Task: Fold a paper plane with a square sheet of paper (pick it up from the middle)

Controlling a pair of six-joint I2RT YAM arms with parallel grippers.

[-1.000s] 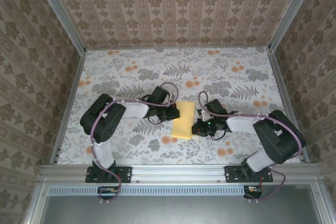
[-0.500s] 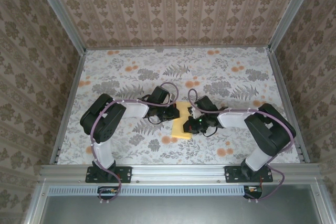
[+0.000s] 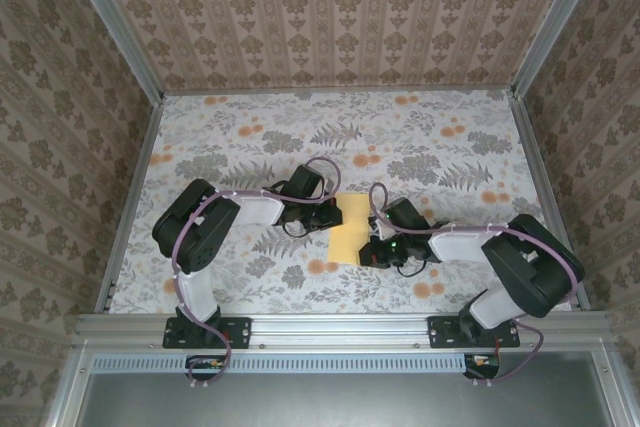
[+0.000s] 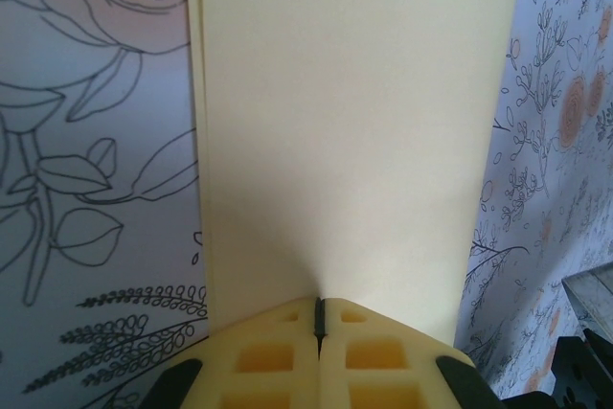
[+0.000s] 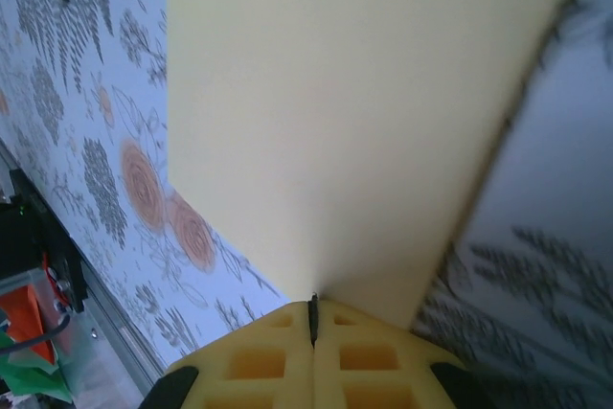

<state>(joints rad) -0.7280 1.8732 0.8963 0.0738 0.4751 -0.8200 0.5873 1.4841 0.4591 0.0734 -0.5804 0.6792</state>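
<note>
The right pincer [image 3: 372, 245] has just finished a pass: 0.5 seconds ago it lay reached in across the square sheet of paper [image 3: 350, 230], and now it has drawn back to the sheet's right edge, toward the near corner. Over the same second the sheet has kept its outline. It showed no broader 1 second ago and still lies as a narrow upright strip between the 2 pincers, flat on the table [image 3: 250, 137].

The left pincer [image 3: 328, 215] has not shifted. It sits at the strip's left edge, a little farther from the bases than the right one.

In the left wrist view the left pincer [image 4: 320, 311] has its pads pressed together with no gap, and the paper [image 4: 345, 141] runs straight out ahead of the tips. A second edge line beside the sheet's left border suggests 2 layers. The right pincer [image 5: 312, 308] is likewise closed tight, with the paper [image 5: 335, 112] spreading away from its tips. Whether either one nips an edge or merely rests on the sheet I cannot tell.

My reading is that the sweep flattened a lengthwise half-fold while the left side pinned the sheet. If so, only the centre crease is in. The nose corners and wings are not yet folded, so the plane is at an early stage.
</note>
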